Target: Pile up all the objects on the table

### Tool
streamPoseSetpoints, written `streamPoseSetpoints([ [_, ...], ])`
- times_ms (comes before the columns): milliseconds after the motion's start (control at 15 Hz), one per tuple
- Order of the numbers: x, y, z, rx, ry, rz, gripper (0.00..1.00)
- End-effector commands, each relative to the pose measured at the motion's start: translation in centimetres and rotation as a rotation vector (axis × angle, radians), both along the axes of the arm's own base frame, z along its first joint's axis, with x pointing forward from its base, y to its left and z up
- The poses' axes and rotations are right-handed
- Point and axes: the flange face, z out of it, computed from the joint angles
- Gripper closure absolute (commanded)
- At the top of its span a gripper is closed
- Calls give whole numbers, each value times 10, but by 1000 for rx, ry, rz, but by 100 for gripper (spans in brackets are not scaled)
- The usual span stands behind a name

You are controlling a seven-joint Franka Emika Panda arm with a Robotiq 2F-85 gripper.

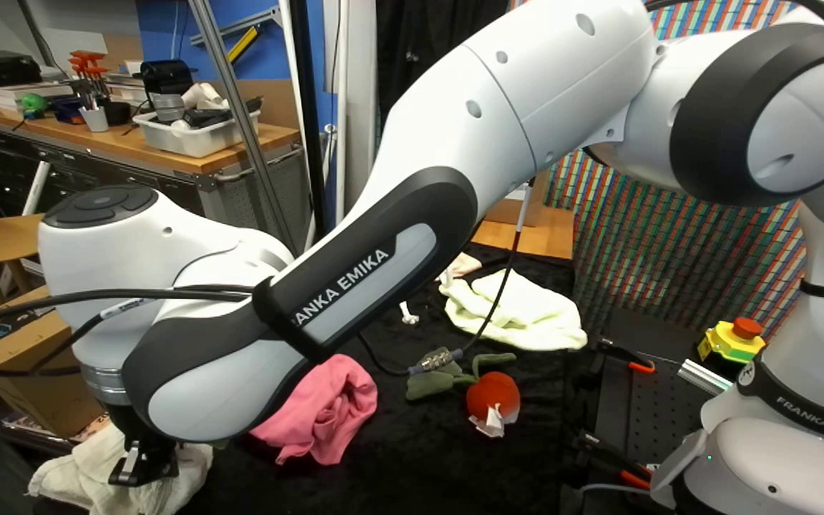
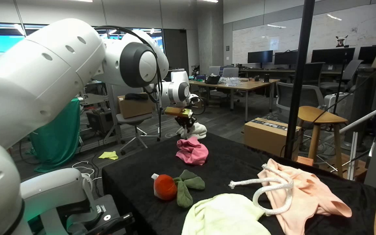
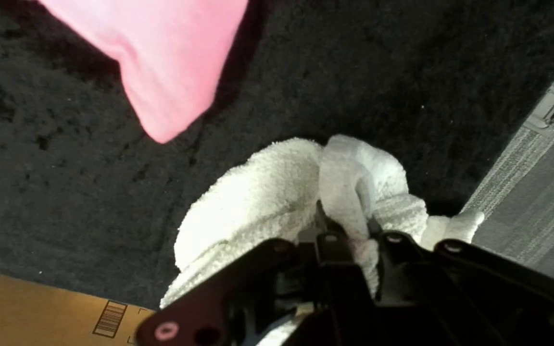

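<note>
The fingers pinch a fold of the white cloth near the edge of the table, close to the pink cloth, while a white bin on the workbench holds dark and white items.

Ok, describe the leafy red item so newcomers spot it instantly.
In an exterior view, the black table holds a pink cloth and a pale yellow cloth. Left of both lies the leafy red item, dark green leaves fanning rightward. Unlike those cloths, it is ball-shaped.

So the black-covered desk had a white towel, pink cloth, red-and-green plush, pale-green cloth, peach cloth, white rope partly over that.
</note>
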Motion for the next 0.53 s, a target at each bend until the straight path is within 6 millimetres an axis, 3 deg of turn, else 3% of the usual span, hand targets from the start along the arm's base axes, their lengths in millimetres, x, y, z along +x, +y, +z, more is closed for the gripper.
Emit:
streamPoseSetpoints([
  [0,-4,2,20,-36,-10,12,97],
  [467,-28,-1,85,-156,-29,26,97],
])
